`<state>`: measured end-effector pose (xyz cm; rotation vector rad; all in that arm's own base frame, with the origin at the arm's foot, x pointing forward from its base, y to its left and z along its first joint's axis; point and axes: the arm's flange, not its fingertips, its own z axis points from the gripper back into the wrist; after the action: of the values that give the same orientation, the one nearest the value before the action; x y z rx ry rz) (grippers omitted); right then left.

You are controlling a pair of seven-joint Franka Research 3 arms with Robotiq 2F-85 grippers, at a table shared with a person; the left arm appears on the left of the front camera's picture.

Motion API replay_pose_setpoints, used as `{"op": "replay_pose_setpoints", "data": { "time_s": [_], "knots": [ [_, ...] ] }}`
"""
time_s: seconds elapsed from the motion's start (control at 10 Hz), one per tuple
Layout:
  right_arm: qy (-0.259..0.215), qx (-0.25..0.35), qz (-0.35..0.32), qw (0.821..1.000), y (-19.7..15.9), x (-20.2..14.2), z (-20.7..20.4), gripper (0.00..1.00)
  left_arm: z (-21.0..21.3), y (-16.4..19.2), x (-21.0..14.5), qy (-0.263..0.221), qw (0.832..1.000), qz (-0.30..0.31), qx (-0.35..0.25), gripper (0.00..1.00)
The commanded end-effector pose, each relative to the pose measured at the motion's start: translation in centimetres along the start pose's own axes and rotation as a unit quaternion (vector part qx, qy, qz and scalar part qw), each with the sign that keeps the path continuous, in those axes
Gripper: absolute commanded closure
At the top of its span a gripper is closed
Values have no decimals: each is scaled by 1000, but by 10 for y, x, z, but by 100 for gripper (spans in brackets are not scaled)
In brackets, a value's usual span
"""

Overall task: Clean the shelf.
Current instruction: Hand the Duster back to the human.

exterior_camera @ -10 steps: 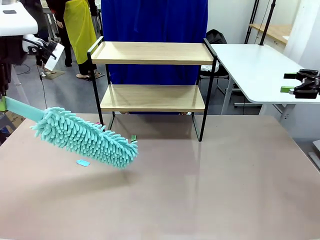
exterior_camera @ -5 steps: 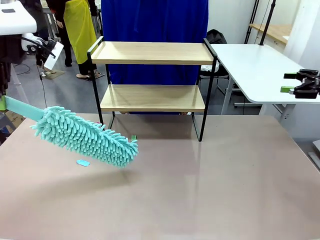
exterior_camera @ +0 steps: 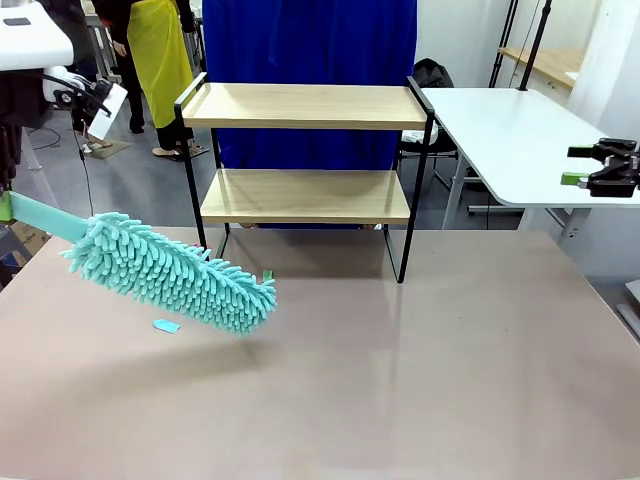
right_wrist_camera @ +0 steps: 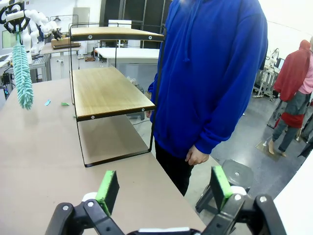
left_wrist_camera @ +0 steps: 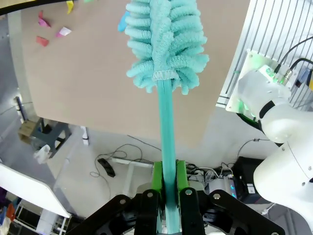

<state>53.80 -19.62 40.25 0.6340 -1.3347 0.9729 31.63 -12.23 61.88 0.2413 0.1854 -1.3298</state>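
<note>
A: Which step are we at?

B: I'd say the approach. The left claw [left_wrist_camera: 165, 196] is clenched on the handle of the duster [exterior_camera: 170, 272], its green pads [left_wrist_camera: 157, 178] pressing either side of the teal stick at the bottom middle of the left wrist frame. In the front frame the fluffy head hangs at the left, above the table [exterior_camera: 420, 370], slanting down toward the middle.

A: And the shelf?

B: The shelf [exterior_camera: 305, 150] stands at the upper middle of the front frame, at the table's far edge, with a person in a blue top [right_wrist_camera: 215, 68] just behind it. Both boards look bare. The duster is well apart from it, lower and to the left, so no wiping has begun, as far as I can judge.

A: The other claw?

B: The right claw [right_wrist_camera: 164, 188] is released, jaws wide, nothing between them. It sits at the right edge of the front frame, well apart from the shelf.

A: What does the next move call for?

B: Probably lifting the head and swinging it right, up to a board, then laying it flat enough to sweep along the wood without catching the black frame. A few small coloured scraps [exterior_camera: 166, 325] lie on the table under the duster; they aren't on the shelf.

A: Any writing or brands?

B: None that I can read in any frame.
</note>
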Motion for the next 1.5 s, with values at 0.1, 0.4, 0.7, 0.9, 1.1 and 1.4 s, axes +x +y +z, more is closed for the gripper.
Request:
{"op": "replay_pose_setpoints", "data": {
  "time_s": [0.1, 0.4, 0.7, 0.9, 1.1, 1.4],
  "knots": [
    [-29, 43, 6, 999, 7, 21, -6, 0, 5, -4, -12, 18, 997, 78, 23, 87],
    [-81, 144, -42, 985, 40, 85, -62, 0, -4, 3, 25, -74, 996, 12, 54, 87],
    [-113, 199, -95, 969, 78, 119, -102, 0, -26, 15, 61, -173, 978, -103, 45, 87],
    [-116, 220, -122, 961, 92, 125, -113, 0, -38, 22, 69, -222, 963, -152, 20, 87],
    [-113, 226, -133, 958, 108, 120, -124, 0, -50, 19, 86, -275, 951, -142, 23, 87],
    [-112, 218, -145, 958, 129, 107, -139, 0, -72, 10, 108, -312, 945, -88, 48, 87]
  ]
}}
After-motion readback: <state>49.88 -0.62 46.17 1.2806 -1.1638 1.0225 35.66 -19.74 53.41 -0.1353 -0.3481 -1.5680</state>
